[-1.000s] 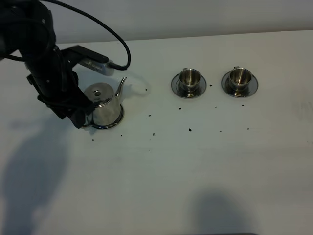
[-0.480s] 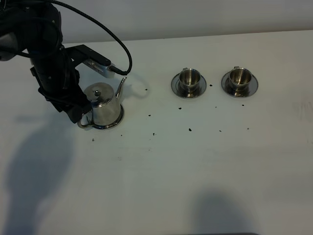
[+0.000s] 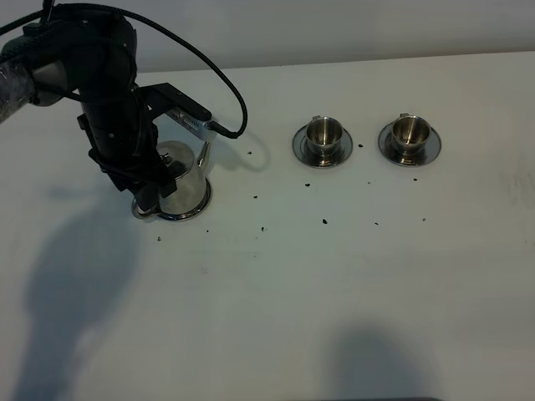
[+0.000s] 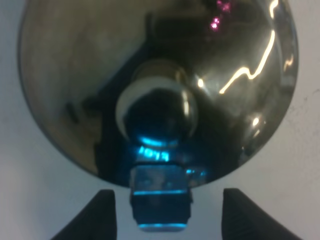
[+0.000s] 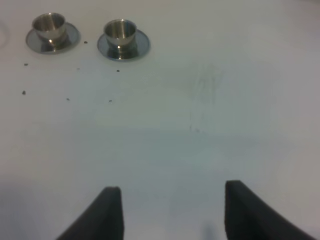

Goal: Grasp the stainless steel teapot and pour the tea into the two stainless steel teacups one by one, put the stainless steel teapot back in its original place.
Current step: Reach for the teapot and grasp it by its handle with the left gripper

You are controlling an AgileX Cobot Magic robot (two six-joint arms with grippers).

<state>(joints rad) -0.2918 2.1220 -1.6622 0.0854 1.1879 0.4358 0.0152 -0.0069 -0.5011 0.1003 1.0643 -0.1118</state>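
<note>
The stainless steel teapot stands on its coaster at the left of the table, with its spout toward the cups. My left gripper hangs over its lid and handle side. The left wrist view looks straight down on the teapot lid and knob. There my left gripper is open, with the handle between its fingers. The two stainless steel teacups stand on saucers at the right. They also show in the right wrist view. My right gripper is open and empty. No tea shows.
Small dark specks lie scattered on the white table between the teapot and the cups. The left arm's cable loops above the teapot. The table's far edge runs behind the cups.
My left arm has swung right and now covers the teapot's lid. The teapot and the cups have not moved.
</note>
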